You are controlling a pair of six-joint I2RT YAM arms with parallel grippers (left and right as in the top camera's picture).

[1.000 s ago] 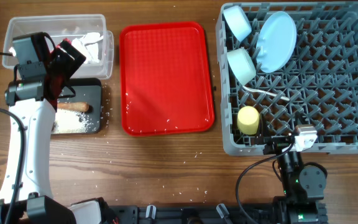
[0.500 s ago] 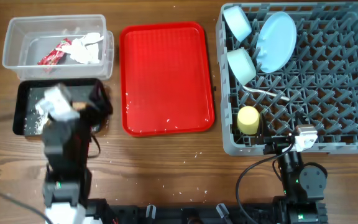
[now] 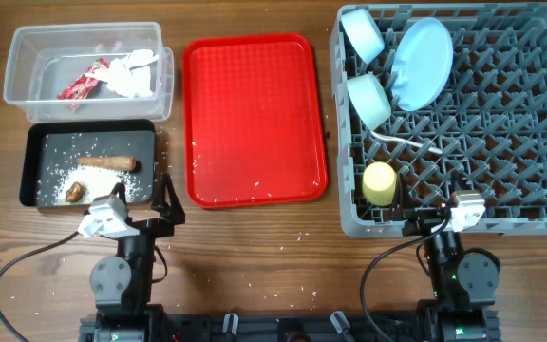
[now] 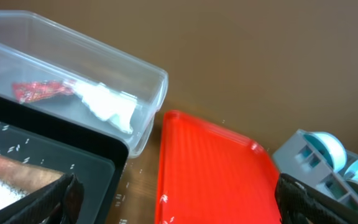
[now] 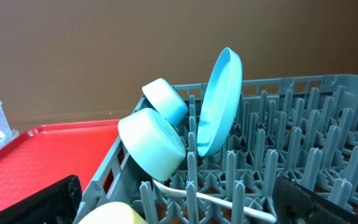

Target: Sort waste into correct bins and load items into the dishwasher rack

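Both arms sit folded at the counter's near edge, the left gripper (image 4: 179, 202) and the right gripper (image 5: 185, 205) each with fingers spread wide and nothing between them. In the far left corner the clear tub (image 3: 27, 57) holds the red-and-white wrapper (image 3: 82, 82) and crumpled paper (image 3: 133, 76). Just nearer, the black tray (image 3: 32, 161) holds the brown stick (image 3: 107, 163), small lump (image 3: 74, 191) and rice (image 3: 60, 180). Along the right edge the rack (image 3: 501, 161) carries the plate (image 3: 423, 63) on edge, blue bowl (image 3: 362, 33), green bowl (image 3: 369, 100), white spoon (image 3: 405, 141) and yellow cup (image 3: 380, 182), while pale specks on the central red tray (image 3: 254, 123) may be stray rice.
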